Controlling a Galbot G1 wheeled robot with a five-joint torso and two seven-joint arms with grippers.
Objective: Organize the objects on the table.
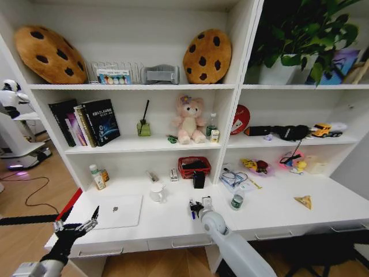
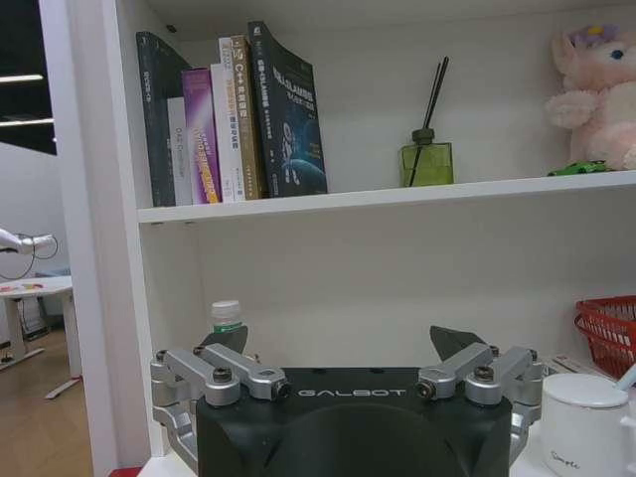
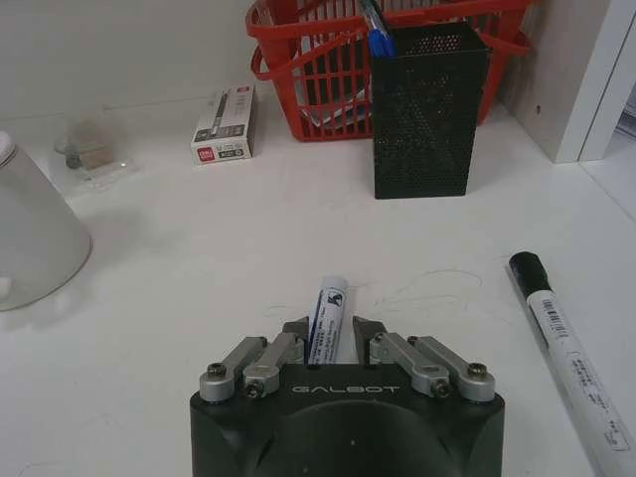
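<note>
**Operator:** On the table (image 1: 277,210), the biggest thing I have to deal with is the laptop (image 1: 119,211), lying flat and closed near the front left corner. It looks thin, stiff and probably slick, so I judge that a pinch on an edge is the only real hold, and a poor one.

**Spotter:** Which arm is near it?

**Operator:** My left gripper (image 1: 76,227) hangs just off that front corner with its fingers spread wide, holding nothing.

**Spotter:** And the smaller pieces?

**Operator:** The small green can (image 1: 237,201) stands upright right of centre, light and rigid I'd guess, best taken around its middle. Then 2 markers. My right gripper (image 3: 329,326) sits low at the desk's middle with a blue-capped marker (image 3: 325,320) running between its fingertips (image 3: 297,328); the jaws are nearly closed around the barrel, though I cannot tell whether they actually press it. A marker is light, hard and round, so it may roll; I'd grip it mid-barrel.

**Spotter:** The other 1?

**Operator:** A black-capped marker (image 3: 562,339) lies loose just beside that gripper, apart from it. The mesh pen cup (image 3: 425,111) stands beyond.
</note>
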